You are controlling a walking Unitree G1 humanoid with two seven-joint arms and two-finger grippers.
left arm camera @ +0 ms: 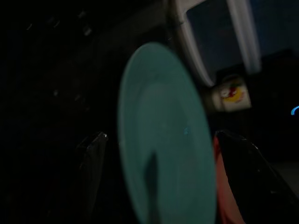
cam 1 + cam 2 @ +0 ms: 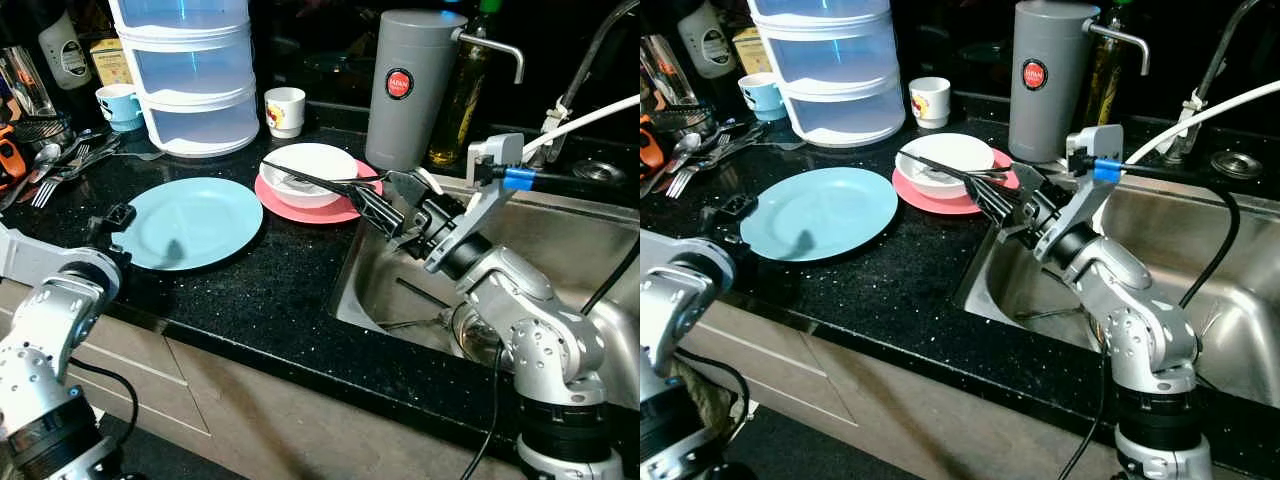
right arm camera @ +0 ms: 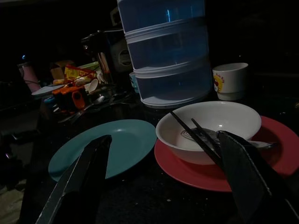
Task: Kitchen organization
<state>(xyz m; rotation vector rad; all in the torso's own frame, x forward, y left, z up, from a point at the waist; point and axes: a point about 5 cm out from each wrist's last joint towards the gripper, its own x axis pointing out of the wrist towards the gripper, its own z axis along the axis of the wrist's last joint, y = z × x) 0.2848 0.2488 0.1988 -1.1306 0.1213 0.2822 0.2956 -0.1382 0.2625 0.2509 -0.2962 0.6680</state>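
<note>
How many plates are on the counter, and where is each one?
2. The blue plate lies on the counter near the left gripper. The pink plate lies beside the sink, under the white bowl. Others may be hidden.

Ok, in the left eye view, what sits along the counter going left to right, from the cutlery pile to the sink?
Cutlery pile → teal plate → white bowl on the pink plate → grey thermos jug → sink.

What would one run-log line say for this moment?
right gripper: open, at white bowl on pink plate | left gripper: open, at teal plate
</note>
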